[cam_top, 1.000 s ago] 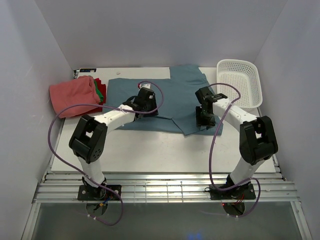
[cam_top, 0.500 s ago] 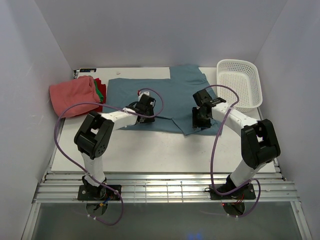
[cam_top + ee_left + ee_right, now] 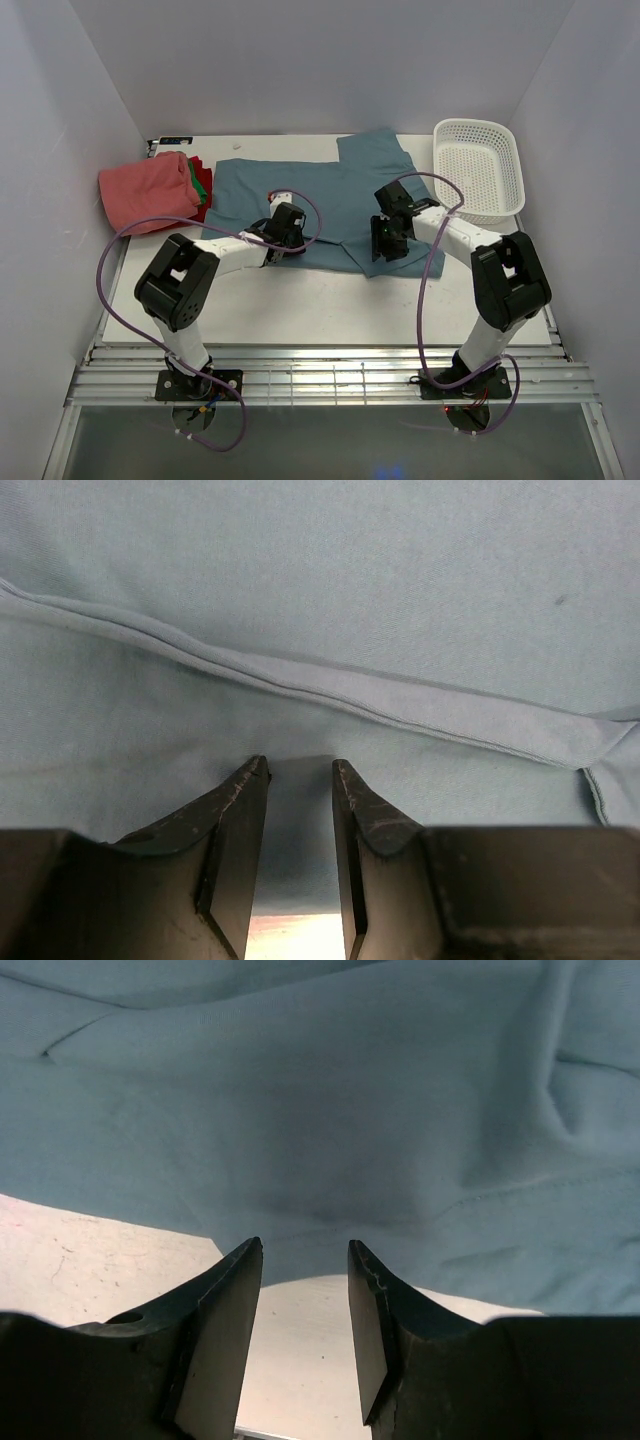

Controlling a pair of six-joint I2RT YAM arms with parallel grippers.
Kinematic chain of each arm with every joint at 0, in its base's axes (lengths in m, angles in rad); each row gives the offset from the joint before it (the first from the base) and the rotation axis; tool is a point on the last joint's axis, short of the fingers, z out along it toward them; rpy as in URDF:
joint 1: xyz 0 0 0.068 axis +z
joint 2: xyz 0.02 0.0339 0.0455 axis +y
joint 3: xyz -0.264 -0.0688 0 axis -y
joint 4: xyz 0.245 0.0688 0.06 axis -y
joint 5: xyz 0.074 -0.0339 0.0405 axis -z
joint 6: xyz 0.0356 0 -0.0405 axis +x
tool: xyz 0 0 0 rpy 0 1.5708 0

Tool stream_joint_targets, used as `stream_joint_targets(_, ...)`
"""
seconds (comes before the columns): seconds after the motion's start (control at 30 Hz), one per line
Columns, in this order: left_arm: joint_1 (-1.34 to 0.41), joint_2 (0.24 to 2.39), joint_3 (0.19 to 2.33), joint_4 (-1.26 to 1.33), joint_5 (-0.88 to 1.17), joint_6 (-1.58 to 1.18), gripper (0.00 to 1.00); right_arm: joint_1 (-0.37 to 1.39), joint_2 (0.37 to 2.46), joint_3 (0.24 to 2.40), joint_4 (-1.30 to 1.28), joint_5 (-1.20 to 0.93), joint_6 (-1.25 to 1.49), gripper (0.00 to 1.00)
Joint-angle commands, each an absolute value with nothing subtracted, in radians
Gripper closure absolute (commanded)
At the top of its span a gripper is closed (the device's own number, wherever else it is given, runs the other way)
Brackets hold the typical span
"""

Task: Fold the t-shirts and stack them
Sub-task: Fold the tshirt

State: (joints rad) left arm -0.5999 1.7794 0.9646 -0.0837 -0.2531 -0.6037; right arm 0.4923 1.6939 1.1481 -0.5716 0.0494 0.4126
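Observation:
The dusty teal-blue t-shirt [image 3: 340, 195] lies spread flat across the middle and back of the table. My left gripper [image 3: 284, 236] is low over its near edge, left of centre. In the left wrist view the left gripper [image 3: 300, 766] is open with a narrow gap, its tips on the cloth [image 3: 330, 590] just short of a stitched seam. My right gripper [image 3: 386, 246] is at the shirt's near right edge. In the right wrist view it [image 3: 305, 1250] is open, with the shirt's edge [image 3: 300, 1160] at its tips and bare table under the fingers. The folded salmon-pink shirt [image 3: 148, 190] lies at the far left, with green [image 3: 203, 181] and red under it.
A white mesh basket [image 3: 482, 160] stands at the back right, close to the shirt's right side. The enclosure walls close in the left, right and back. Bare white tabletop [image 3: 330, 300] lies between the shirt and the arm bases.
Both grippers came down and toward the shirt's near edge. The left moved nearer and the right moved left. The shirt's near right part has shifted slightly left.

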Motion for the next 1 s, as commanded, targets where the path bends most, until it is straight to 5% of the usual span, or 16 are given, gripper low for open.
stream_joint_targets(0.0, -0.614, 1.786, 0.920, -0.201, -0.238, -0.615, 0.58, 0.506, 1.744, 1.147, -0.538, 0.032, 0.423, 0.54)
stream_joint_targets(0.13, -0.617, 1.769, 0.919, -0.201, -0.233, -0.617, 0.58, 0.526, 1.770, 1.144, -0.565, 0.061, 0.433, 0.55)
stream_joint_targets(0.43, -0.620, 1.753, 0.916, -0.204, -0.232, -0.626, 0.58, 0.537, 1.781, 1.120, -0.566, 0.078, 0.434, 0.89)
stream_joint_targets(0.97, -0.676, 1.674, 0.790, -0.203, -0.230, -0.680, 0.59, 0.535, 1.775, 1.377, -0.736, 0.195, 0.385, 0.92)
